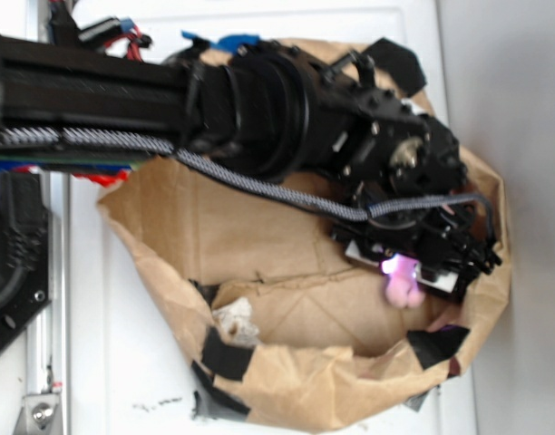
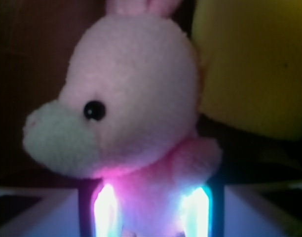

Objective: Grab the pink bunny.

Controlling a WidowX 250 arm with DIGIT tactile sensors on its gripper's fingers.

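Observation:
The pink bunny (image 2: 136,98) fills the wrist view, its white muzzle to the left and its ears cut off at the top edge. Its body sits squeezed between the two glowing fingers (image 2: 105,210) of my gripper (image 2: 151,212), which is shut on it. In the exterior view the bunny (image 1: 403,288) hangs as a small pink blob under the black gripper (image 1: 406,272), inside the brown paper bag (image 1: 259,236) at its right side.
A yellow sponge (image 2: 249,64) lies right behind the bunny. A pale crumpled lump (image 1: 234,322) rests in the bag's lower left. Black tape patches (image 1: 225,353) mark the bag rim. The arm (image 1: 169,100) spans the bag from the left.

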